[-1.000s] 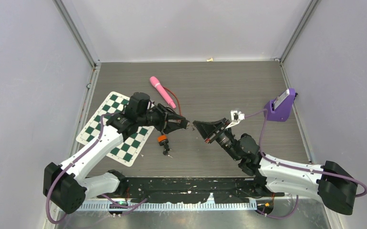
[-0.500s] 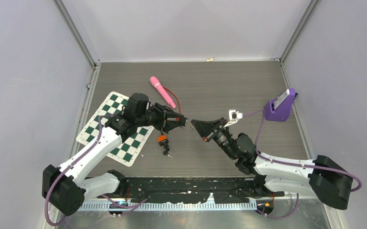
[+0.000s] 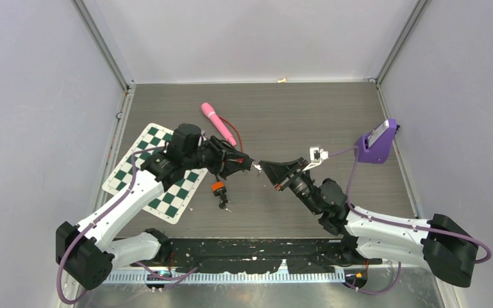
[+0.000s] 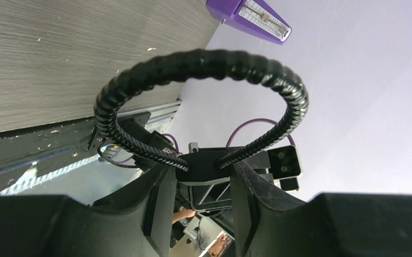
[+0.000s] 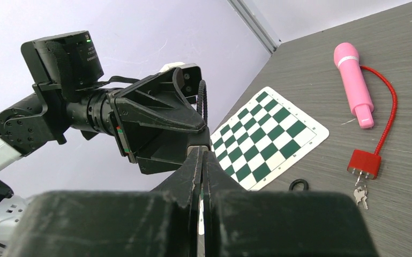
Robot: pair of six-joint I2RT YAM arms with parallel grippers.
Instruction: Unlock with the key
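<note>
Left gripper: closed on the body of the lock; held up off the table, pointing right.
Lock: black ribbed cable loop; both ends run into a dark body pinched between the left fingers. The loop stands out past the fingertips.
Right gripper: jaws pressed together with no gap showing; raised, pointing left, tip to tip with the left gripper.
Pale piece: small, sits between the two gripper tips. Too small to tell whether it is a key, or which gripper carries it.
Keys: small bunch lying on the table, hanging from a red block, below and in front of the left gripper.
Red cord: runs from the red block to a pink handle lying farther back.
Chessboard: flat on the table, left side, partly under the left arm.
Black ring: on the table, between the chessboard and the keys.
Purple box: far right edge, well apart from both grippers.
</note>
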